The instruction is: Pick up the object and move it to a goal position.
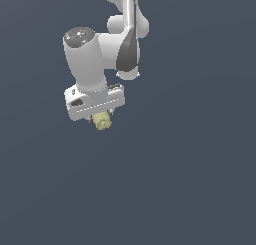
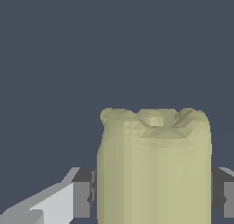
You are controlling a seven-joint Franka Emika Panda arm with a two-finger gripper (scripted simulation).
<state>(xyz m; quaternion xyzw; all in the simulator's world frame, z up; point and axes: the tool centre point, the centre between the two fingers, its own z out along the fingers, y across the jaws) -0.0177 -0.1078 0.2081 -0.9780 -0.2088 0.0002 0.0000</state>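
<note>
The object (image 1: 102,122) is a small pale yellow-green lumpy chunk poking out below the white bar of my gripper (image 1: 101,117) in the exterior view. In the wrist view the object (image 2: 154,168) fills the space between my two dark fingertips (image 2: 83,193), which press against its ridged sides. My gripper (image 2: 154,195) is shut on it. The fingers themselves are mostly hidden behind the bar in the exterior view. No goal marker shows in either view.
The white arm (image 1: 87,56) reaches down from the top of the exterior view. Around it lies only a plain dark blue-grey surface (image 1: 190,179).
</note>
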